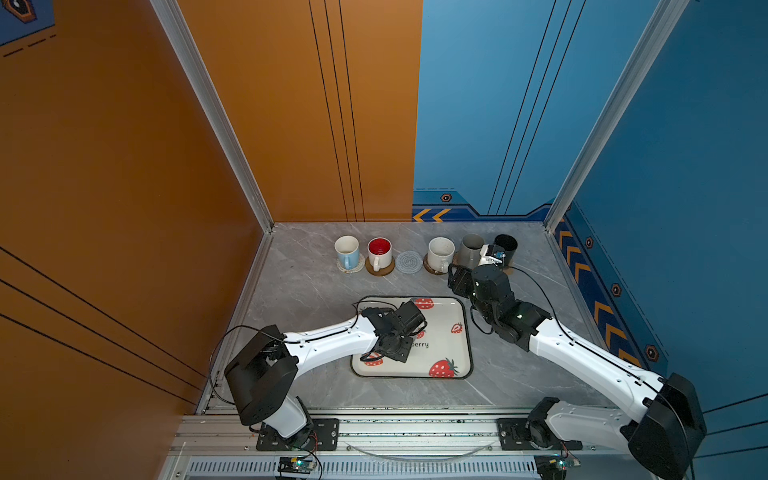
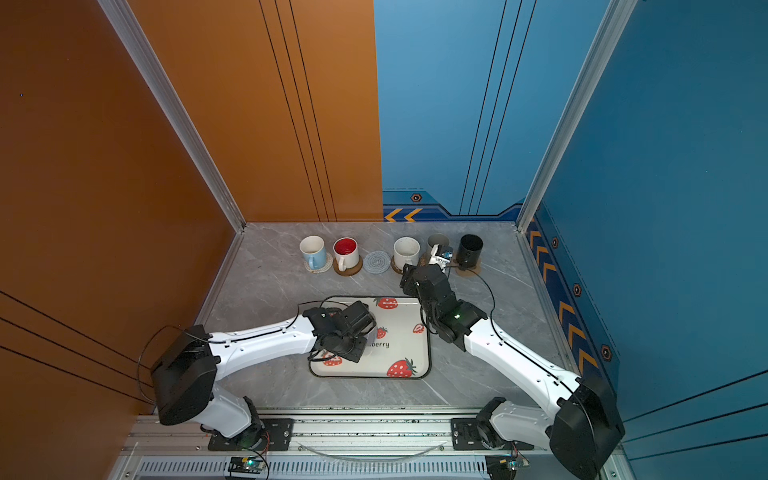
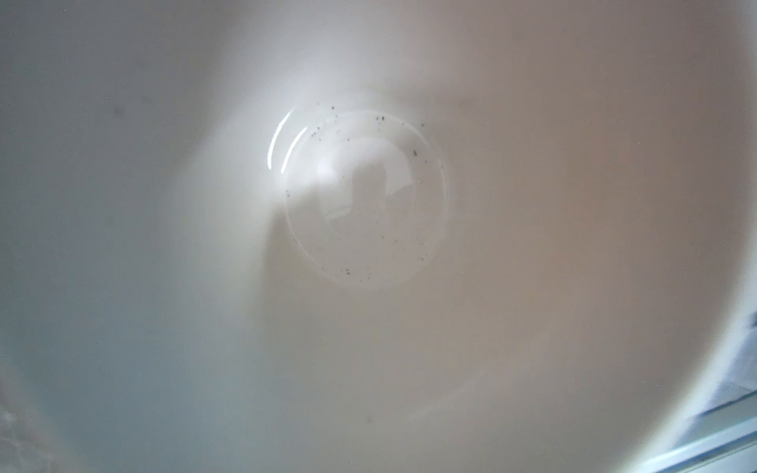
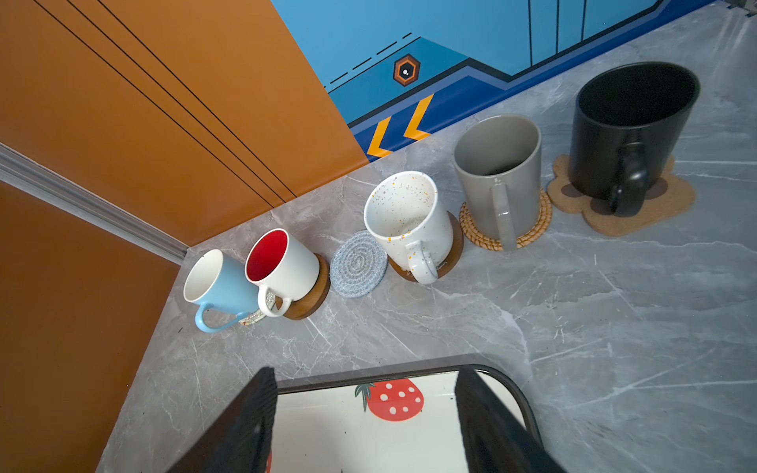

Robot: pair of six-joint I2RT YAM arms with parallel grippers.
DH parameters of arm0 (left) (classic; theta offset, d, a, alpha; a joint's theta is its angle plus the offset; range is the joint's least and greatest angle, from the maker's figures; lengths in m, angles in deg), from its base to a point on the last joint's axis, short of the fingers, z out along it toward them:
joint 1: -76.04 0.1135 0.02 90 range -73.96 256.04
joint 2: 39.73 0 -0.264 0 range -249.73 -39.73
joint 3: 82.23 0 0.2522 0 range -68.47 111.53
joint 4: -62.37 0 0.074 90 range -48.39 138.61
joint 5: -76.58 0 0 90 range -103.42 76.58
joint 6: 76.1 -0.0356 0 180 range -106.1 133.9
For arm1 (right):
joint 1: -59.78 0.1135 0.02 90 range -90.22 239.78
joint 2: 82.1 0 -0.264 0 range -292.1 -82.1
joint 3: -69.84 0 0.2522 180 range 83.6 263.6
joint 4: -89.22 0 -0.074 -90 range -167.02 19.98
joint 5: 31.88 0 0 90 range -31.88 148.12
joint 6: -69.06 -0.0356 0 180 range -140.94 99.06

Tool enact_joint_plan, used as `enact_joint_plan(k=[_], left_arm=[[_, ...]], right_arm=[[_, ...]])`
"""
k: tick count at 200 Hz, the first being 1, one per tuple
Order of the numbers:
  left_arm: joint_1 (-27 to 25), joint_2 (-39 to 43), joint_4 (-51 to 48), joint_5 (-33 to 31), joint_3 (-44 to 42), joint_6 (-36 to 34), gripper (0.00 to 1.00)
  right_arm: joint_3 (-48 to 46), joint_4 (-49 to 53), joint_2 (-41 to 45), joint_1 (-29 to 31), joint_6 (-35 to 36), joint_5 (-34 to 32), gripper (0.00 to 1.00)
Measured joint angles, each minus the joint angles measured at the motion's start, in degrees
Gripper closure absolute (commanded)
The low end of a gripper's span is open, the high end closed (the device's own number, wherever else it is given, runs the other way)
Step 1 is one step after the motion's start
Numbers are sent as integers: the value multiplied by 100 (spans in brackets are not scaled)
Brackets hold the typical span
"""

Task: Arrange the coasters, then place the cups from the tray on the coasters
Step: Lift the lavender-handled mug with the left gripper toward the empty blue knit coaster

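Note:
Five cups stand on coasters in a back row: light blue (image 4: 221, 286), white with red inside (image 4: 286, 266), speckled white (image 4: 409, 221), grey (image 4: 499, 176) and black (image 4: 626, 131) on the paw coaster (image 4: 655, 204). Between them lies the grey woven coaster (image 4: 358, 264) with nothing on it. My left gripper (image 1: 399, 332) hangs over the strawberry tray (image 1: 449, 353), shut on the lavender cup (image 2: 372, 332). That cup's pale inside (image 3: 368, 204) fills the left wrist view and hides the fingers. My right gripper (image 4: 364, 372) is open above the tray's far right corner, with nothing between its fingers.
Orange wall on the left, blue walls at the back and right close in the marble table (image 1: 316, 286). An aluminium rail (image 1: 415, 428) runs along the front edge with both arm bases. A black cable (image 1: 536, 286) loops by the right arm.

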Motion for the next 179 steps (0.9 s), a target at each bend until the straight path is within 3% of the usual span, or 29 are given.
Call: enact_joint_plan(k=[179], left_arm=[[568, -671, 72, 17, 820, -306, 100]], right_arm=[[61, -109, -96, -302, -4, 343, 32]])
